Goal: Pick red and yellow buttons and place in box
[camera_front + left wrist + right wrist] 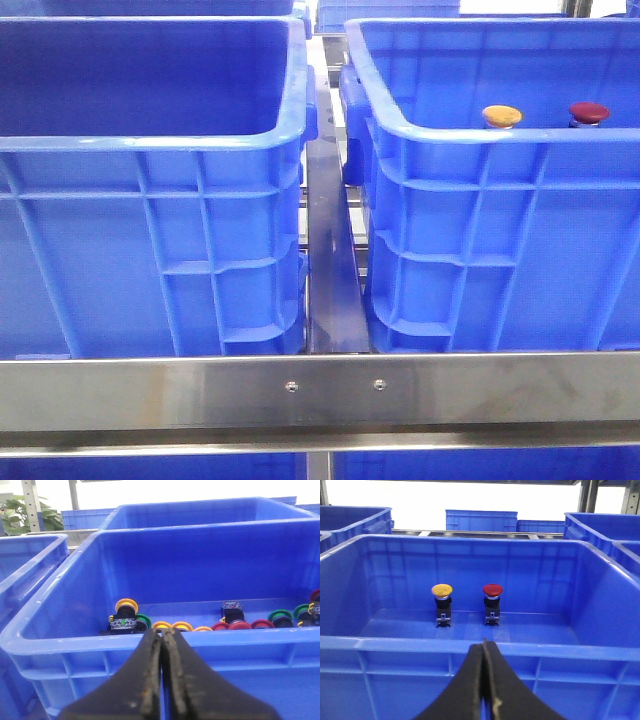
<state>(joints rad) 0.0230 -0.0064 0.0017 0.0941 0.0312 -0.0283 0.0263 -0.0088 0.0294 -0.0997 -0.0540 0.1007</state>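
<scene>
Although each is tiny beside the crates, the yellow button (pixel 442 589) and the red button (pixel 492 590) look like rigid moulded parts: a smooth domed cap on a dark, blocky switch body, light enough to lift with little grip but likely to slip if pinched on the dome itself. Both stand upright, near each other but apart, on the floor of the right-hand blue box (pixel 470 647), toward its far wall as the right wrist view shows; in the front view only their caps peek above the rim. The better hold would seem to be the squarish black body under the cap, where flat sides give the fingers purchase, or just below the cap's overhang so the part cannot drop through. The right pincer (pixel 484 680) hangs outside the box's near wall with its fingers pressed together and nothing between them. The left pincer (pixel 161 675) is likewise closed up and empty, facing another blue crate (pixel 100 642) that holds a scatter of yellow, red and green buttons (pixel 200 625). A steel rail (pixel 320 390) crosses in front of the crates.
</scene>
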